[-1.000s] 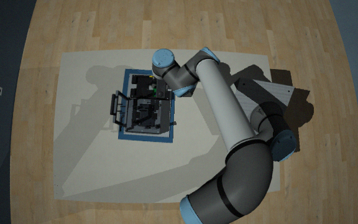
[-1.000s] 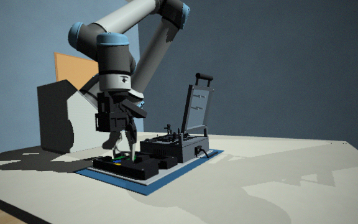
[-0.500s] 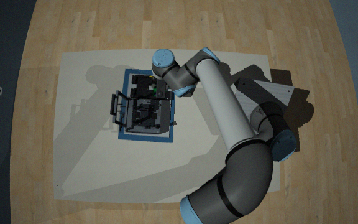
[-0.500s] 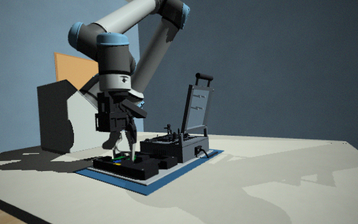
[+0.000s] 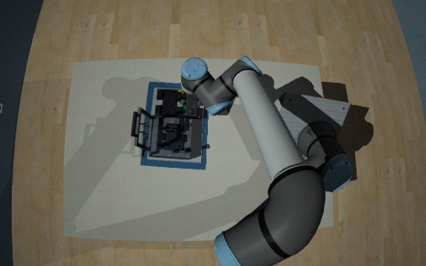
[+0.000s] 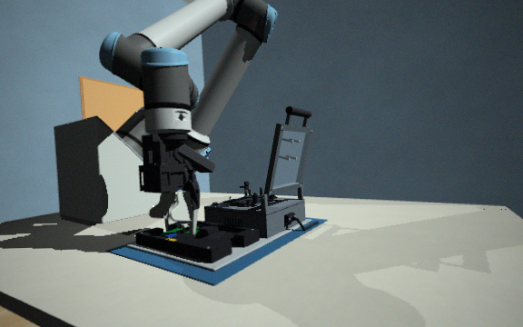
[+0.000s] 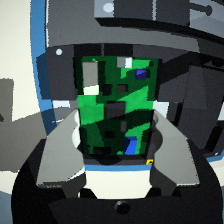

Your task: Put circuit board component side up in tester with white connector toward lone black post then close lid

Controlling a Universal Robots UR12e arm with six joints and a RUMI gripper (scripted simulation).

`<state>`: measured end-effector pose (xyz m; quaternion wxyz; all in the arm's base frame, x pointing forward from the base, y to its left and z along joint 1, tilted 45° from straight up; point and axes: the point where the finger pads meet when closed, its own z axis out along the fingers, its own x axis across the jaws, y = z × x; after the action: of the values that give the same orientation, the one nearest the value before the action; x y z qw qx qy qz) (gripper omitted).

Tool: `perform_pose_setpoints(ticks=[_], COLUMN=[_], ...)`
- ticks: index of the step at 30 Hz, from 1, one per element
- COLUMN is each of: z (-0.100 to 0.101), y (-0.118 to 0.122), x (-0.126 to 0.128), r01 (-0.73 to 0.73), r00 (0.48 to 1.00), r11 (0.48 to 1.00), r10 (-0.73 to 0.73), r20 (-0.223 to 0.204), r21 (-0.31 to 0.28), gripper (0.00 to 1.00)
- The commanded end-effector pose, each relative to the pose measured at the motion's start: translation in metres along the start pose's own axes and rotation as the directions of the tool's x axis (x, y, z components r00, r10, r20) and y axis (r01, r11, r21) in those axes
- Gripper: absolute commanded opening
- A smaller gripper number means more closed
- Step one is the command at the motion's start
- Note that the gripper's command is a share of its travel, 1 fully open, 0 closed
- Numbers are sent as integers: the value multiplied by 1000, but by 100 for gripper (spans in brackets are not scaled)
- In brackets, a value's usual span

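Observation:
The green circuit board (image 7: pixel 117 105) (image 6: pixel 176 231) (image 5: pixel 183 108) lies component side up in the black tray (image 6: pixel 198 247) (image 5: pixel 165 97). Its white connector (image 7: pixel 91 90) shows near its upper left corner in the wrist view. My gripper (image 7: pixel 115 110) (image 6: pixel 181 220) is down at the tray, with its two grey fingers closed on the board's long edges. The grey tester (image 6: pixel 254 215) (image 5: pixel 174 138) stands beside the tray with its lid (image 6: pixel 289 154) (image 5: pixel 143 127) raised upright. Black posts (image 6: pixel 246 187) stand on the tester's bed.
Tray and tester sit on a blue base plate (image 6: pixel 225 272) (image 5: pixel 172 164) on a pale mat (image 5: pixel 124 203). A grey block with an orange panel (image 6: pixel 93 159) stands behind the arm. The arm (image 5: pixel 265 122) reaches in from the right in the overhead view.

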<state>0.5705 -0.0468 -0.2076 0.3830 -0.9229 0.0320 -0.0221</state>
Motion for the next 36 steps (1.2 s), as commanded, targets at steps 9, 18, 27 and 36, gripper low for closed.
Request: perform_pose_setpoints(ticks=[9,18,27,36], z=[-4,-11,-17,-25], y=[0,0,0,0], x=[1,1,1,0], r01=[0,0,0,0], r00=[1000,1000,1000,1000], r11=[1000,1000,1000,1000], r10=[0,0,0,0], r20=[-1,-1,-1,-1], r21=[-1,-1,-1,-1], gripper=[39,39,39,39])
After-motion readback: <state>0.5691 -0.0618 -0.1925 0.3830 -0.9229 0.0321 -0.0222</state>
